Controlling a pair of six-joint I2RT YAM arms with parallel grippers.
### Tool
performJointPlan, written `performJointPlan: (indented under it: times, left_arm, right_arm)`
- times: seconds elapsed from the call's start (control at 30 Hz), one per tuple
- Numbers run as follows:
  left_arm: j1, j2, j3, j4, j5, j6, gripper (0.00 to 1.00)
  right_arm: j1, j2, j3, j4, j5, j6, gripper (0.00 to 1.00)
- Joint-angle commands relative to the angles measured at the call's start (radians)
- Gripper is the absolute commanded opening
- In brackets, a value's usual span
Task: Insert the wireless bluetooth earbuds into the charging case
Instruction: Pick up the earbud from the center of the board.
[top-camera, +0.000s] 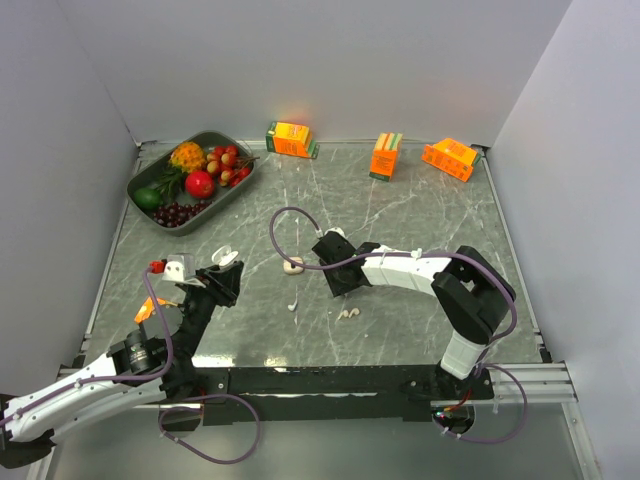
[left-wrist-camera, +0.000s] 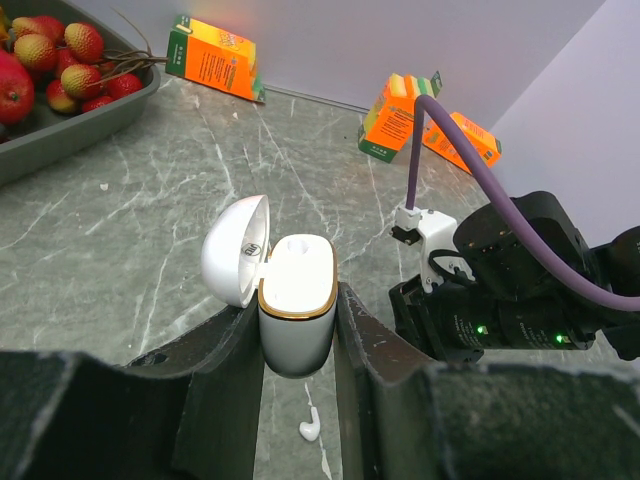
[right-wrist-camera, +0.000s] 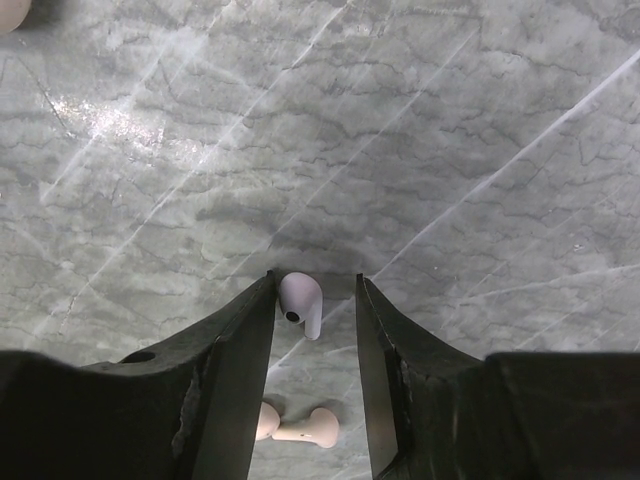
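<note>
The tray (top-camera: 158, 163), well behind and left of the charging case (left-wrist-camera: 296, 295), holds mixed fruit (top-camera: 200, 184): red, orange, green and dark pieces. The charging case stands upright, clamped at its sides by the left gripper (left-wrist-camera: 297, 310). Its lid (left-wrist-camera: 235, 250) stands open to the left, and the gold-rimmed top shows a white insert with one hollow. The right gripper (right-wrist-camera: 315, 278), right of the case, has its jaws apart. A white stemmed earbud (right-wrist-camera: 302, 302) sits between them, close to one finger with a gap to the other; whether it rests on the table (top-camera: 420, 220) cannot be told. Only the right wrist view shows that earbud; only the left wrist view shows the case interior. The overhead view shows a thin earbud (top-camera: 293, 303) and a stubby piece (top-camera: 293, 265) on the table right of the case, and two beige earbuds (top-camera: 348, 314) farther right.
</note>
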Motion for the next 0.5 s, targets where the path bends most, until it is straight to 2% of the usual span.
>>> performJointPlan:
  times: [0.0,0.17,0.33,0.4,0.43,0.47]
  left_arm:
    - [-0.004,-0.011,0.003,0.023,-0.003,-0.003,0.01]
    - [-0.003,-0.011,0.003,0.022,-0.003,-0.004,0.01]
    - [-0.004,-0.012,0.002,0.02,0.0,-0.006,0.01]
    - [-0.003,-0.011,0.002,0.02,0.0,-0.004,0.01]
    - [-0.004,-0.008,0.002,0.023,0.002,-0.004,0.01]
    - [-0.004,-0.008,0.002,0.025,0.002,-0.004,0.01]
  right_arm:
    - [-0.005,0.006,0.038,0.01,-0.026,-0.013,0.43]
    - [-0.004,0.011,0.038,0.008,-0.032,-0.009,0.31]
    - [-0.004,0.006,0.023,0.016,-0.037,-0.006,0.23]
    - [-0.002,0.002,0.02,0.014,-0.032,-0.004,0.11]
    - [-0.002,-0.006,0.018,0.011,-0.022,0.002,0.0]
    - [-0.002,-0.012,0.02,0.005,-0.016,0.007,0.0]
